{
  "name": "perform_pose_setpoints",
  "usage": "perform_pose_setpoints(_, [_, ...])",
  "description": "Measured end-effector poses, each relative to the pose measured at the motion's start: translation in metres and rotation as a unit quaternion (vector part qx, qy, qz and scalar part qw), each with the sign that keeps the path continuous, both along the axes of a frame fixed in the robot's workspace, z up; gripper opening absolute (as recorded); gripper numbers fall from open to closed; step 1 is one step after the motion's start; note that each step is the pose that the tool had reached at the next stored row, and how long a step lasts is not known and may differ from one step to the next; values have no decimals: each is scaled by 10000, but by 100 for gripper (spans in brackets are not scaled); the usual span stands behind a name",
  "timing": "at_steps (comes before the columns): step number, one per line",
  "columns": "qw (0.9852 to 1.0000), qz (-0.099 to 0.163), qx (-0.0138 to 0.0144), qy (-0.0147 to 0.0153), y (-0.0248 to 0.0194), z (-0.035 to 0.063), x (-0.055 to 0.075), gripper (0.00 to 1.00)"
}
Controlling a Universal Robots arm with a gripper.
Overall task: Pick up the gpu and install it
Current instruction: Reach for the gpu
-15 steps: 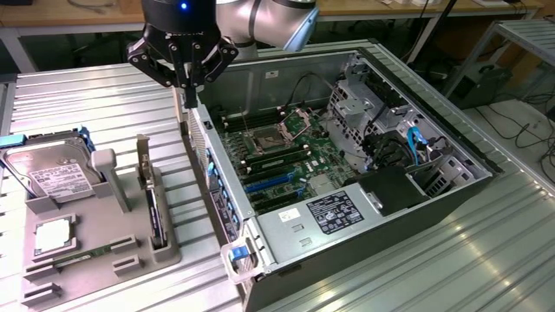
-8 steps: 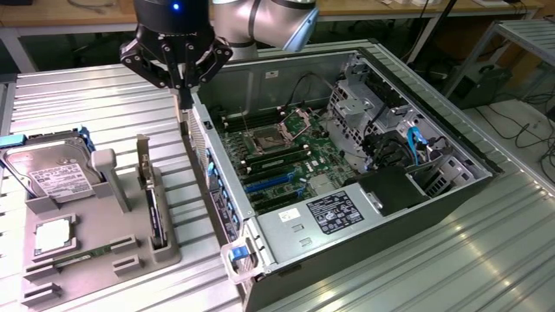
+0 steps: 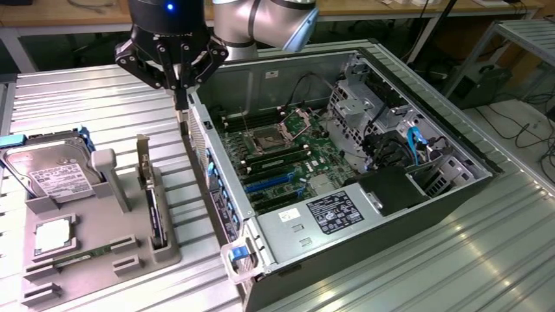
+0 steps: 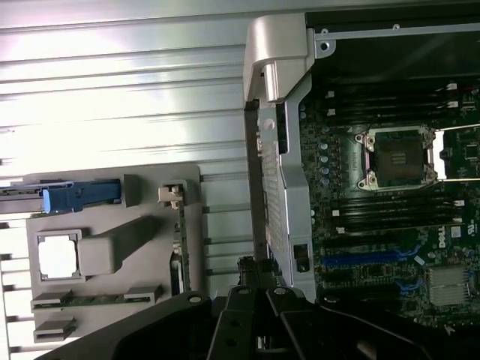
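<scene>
From my console I take the ribbed metal table (image 3: 87,97) as my anchor. Its silver slats run across the whole work area, and light lies on them in bright streaks, strongest on the near part toward the exterior view's right. Along the table's far side I see a wooden workbench (image 3: 52,16) on a pale frame, with a loose cable (image 3: 91,5) lying on its top. Past the table's far corner on the exterior view's right stands a grey metal-framed stand (image 3: 520,32), with a dark box (image 3: 479,84) beneath it. Beside the table there, the floor (image 3: 511,110) is pale grey, and black cables (image 3: 529,133) trail across it.
</scene>
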State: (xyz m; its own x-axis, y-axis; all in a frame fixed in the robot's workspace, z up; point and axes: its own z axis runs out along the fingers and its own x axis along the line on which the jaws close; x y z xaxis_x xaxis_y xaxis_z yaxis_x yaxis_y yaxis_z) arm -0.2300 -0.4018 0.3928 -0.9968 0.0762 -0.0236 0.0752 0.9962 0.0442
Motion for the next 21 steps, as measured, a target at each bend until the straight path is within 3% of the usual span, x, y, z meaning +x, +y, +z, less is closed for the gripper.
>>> perform_pose_setpoints(11, [10000,0,0,4,-2,-2,-122,11])
perform_pose_setpoints(16, [10000,0,0,11,-21,-6,-509,11])
perform_pose_setpoints(21, [10000,0,0,11,-34,-6,-561,11])
